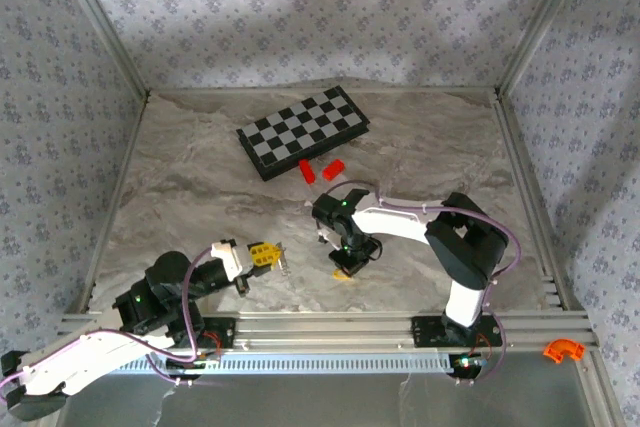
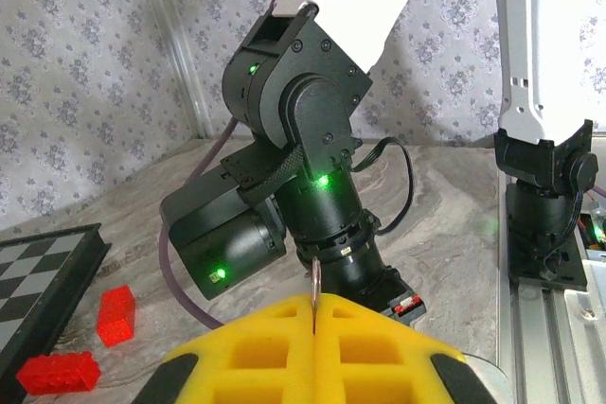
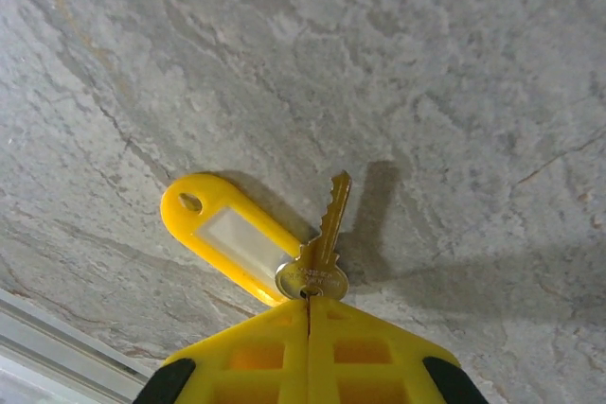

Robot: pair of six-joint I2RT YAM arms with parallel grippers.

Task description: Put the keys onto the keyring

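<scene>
Right wrist: the right pincer (image 3: 308, 304) pinches the key (image 3: 329, 217) beside its yellow tag (image 3: 230, 234).

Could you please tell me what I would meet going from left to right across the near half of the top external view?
left hand, shut on a thin metal piece → right hand, shut on the key → orange curved piece

Metal, plastic, stone-look surface
The key (image 3: 325, 234) is shiny brass-coloured metal, its yellow tag (image 3: 227, 234) smooth plastic; the desk (image 3: 426, 63) looks matt, veined like marble.
</scene>
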